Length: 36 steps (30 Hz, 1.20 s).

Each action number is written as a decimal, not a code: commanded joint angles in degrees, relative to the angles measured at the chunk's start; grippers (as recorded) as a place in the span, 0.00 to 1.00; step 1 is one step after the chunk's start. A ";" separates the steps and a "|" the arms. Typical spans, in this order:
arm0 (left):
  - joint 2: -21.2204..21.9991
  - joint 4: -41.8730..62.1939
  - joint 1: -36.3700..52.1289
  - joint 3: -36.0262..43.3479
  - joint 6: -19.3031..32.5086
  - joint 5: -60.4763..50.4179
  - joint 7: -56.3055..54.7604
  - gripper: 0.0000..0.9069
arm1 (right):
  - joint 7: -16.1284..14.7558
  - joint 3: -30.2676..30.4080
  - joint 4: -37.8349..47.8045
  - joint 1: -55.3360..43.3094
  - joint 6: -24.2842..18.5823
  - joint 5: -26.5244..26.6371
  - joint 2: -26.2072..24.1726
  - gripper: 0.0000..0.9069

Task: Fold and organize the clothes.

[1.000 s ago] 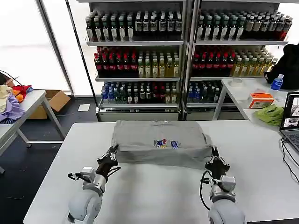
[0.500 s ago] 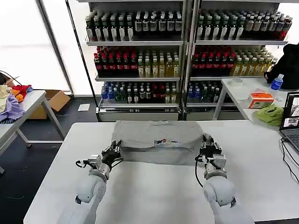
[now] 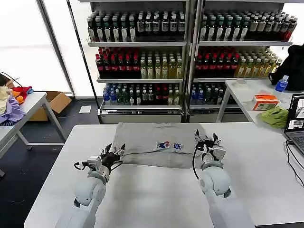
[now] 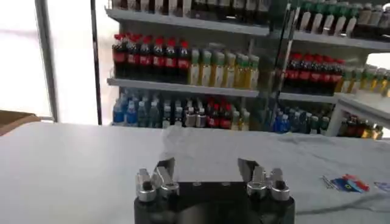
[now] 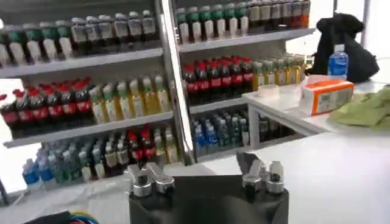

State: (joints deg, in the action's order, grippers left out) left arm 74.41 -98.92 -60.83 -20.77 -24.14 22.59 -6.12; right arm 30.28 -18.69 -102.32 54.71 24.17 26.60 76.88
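A light grey shirt (image 3: 152,137) lies flat on the white table (image 3: 142,199), its small multicoloured graphic (image 3: 169,145) facing up. My left gripper (image 3: 114,153) sits at the shirt's near left corner, open. In the left wrist view its fingers (image 4: 164,170) stand wide apart over the shirt's left edge, with its graphic (image 4: 344,182) just beyond. Over the shirt's right edge my right gripper (image 3: 205,140) is also open. The right wrist view has that gripper (image 5: 198,171) with nothing between its jaws.
Shelves of drink bottles (image 3: 142,57) stand behind the table. A side table at the right carries a laptop (image 3: 297,121), a lime-green cloth (image 3: 275,116), an orange box (image 3: 265,101) and a water bottle (image 3: 281,84). Coloured garments (image 3: 12,102) lie on a table at the left.
Both grippers moved away from me and opened, letting go of the shirt. The shirt has settled flat, and the right gripper has gone farther along its right edge.
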 commanded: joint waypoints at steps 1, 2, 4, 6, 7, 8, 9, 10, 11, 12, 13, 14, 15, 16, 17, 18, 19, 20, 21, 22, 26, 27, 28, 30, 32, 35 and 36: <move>-0.04 -3.12 -2.57 0.03 -1.60 -0.73 -0.11 1.00 | 2.89 0.47 -1.07 -0.70 1.98 1.98 0.30 1.00; -0.12 -3.42 -2.91 0.02 -1.76 -0.87 -0.14 1.00 | 2.79 0.40 -1.93 0.63 2.36 1.82 -0.20 1.00; -0.28 -3.76 -3.59 -0.10 -2.08 -1.51 -0.40 1.00 | 2.51 -0.14 -3.69 4.31 3.24 0.92 -1.30 1.00; -0.56 -4.20 -4.15 -0.52 -2.42 -1.85 -0.43 1.00 | 2.17 -0.79 -5.54 8.73 3.96 0.43 -2.77 1.00; -0.69 -4.36 -4.35 -0.65 -2.53 -1.94 -0.43 1.00 | 2.04 -0.97 -5.87 9.70 4.00 0.41 -3.13 1.00; -0.85 -4.53 -4.59 -0.75 -2.67 -2.10 -0.45 1.00 | 1.94 -1.33 -6.34 11.09 3.99 0.38 -3.72 1.00; -1.15 -4.69 -4.97 -0.85 -3.10 -2.44 -0.45 1.00 | 1.93 -1.64 -6.79 12.87 3.92 0.47 -4.56 1.00; -1.27 -4.75 -5.18 -0.85 -3.22 -2.66 -0.46 1.00 | 1.77 -1.88 -6.88 13.43 3.90 0.48 -4.89 1.00; -1.43 -4.79 -5.42 -0.82 -3.44 -3.00 -0.43 1.00 | 1.63 -2.02 -6.91 14.03 3.82 0.49 -5.43 1.00; -1.49 -4.81 -5.68 -0.80 -3.55 -3.28 -0.41 1.00 | 1.59 -2.17 -6.81 14.87 3.70 0.49 -5.95 1.00; -1.42 -4.77 -5.70 -0.83 -3.71 -3.31 -0.43 1.00 | 1.49 -2.29 -6.75 15.16 3.65 0.47 -6.13 1.00; -1.37 -4.68 -5.69 -0.85 -3.75 -3.30 -0.43 1.00 | 1.40 -2.41 -6.67 15.40 3.60 0.50 -6.26 1.00; -1.20 -4.41 -5.55 -0.88 -3.89 -3.35 -0.46 1.00 | 1.34 -2.56 -6.62 15.63 3.72 0.46 -6.35 1.00; -1.09 -4.22 -5.46 -0.88 -4.01 -3.49 -0.45 1.00 | 1.28 -2.61 -6.69 15.74 3.85 0.41 -6.37 1.00; -1.05 -3.88 -5.40 -0.85 -4.05 -3.58 -0.43 1.00 | 1.27 -2.63 -6.76 15.85 3.94 0.41 -6.36 1.00; -1.05 -3.66 -5.34 -0.75 -4.23 -3.74 -0.39 1.00 | 1.21 -2.66 -6.92 15.96 4.21 0.30 -6.31 1.00; -1.10 -3.24 -5.29 -0.60 -4.32 -3.81 -0.34 1.00 | 1.12 -2.67 -7.02 16.03 4.52 0.30 -6.30 1.00; -1.15 -2.86 -5.26 -0.52 -4.41 -3.83 -0.29 1.00 | 0.99 -2.64 -7.05 16.07 4.74 0.24 -6.32 1.00; -1.17 -2.56 -5.14 -0.49 -4.44 -3.82 -0.31 1.00 | 0.89 -2.59 -6.99 16.05 5.00 0.06 -6.34 1.00; -1.20 -2.02 -4.92 -0.52 -4.49 -3.81 -0.27 1.00 | 0.80 -2.51 -6.86 15.95 5.12 -0.10 -6.30 1.00; -1.22 0.09 -3.96 -0.77 -4.82 -3.77 -0.28 1.00 | 0.71 -1.89 -5.92 15.17 5.49 -1.08 -5.83 1.00; -1.29 0.30 -3.89 -0.76 -4.93 -3.79 -0.27 0.98 | 0.65 -1.77 -5.71 15.02 5.61 -1.15 -5.84 1.00; -1.42 0.65 -3.86 -0.66 -5.05 -3.83 -0.27 0.94 | 0.61 -1.65 -5.53 14.76 5.72 -1.28 -5.81 1.00; -1.51 1.17 -3.82 -0.54 -5.19 -3.88 -0.33 0.91 | 0.42 -1.47 -5.00 14.53 5.84 -1.46 -5.87 1.00; -1.45 1.42 -3.70 -0.62 -5.40 -3.88 -0.45 0.90 | 0.43 -1.41 -4.45 14.42 5.97 -1.42 -5.94 1.00; -1.57 1.54 -3.68 -0.49 -5.74 -4.12 -0.50 0.79 | 0.57 -1.52 -3.91 14.45 6.06 -1.15 -5.97 1.00; -1.60 1.57 -3.67 -0.47 -5.81 -4.18 -0.48 0.70 | 0.58 -1.56 -3.69 14.47 6.18 -0.84 -6.04 0.96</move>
State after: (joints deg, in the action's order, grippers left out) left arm 72.71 -98.21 -64.29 -21.22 -29.69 18.65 -6.51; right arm 30.87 -20.20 -105.76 68.61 30.00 25.69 70.91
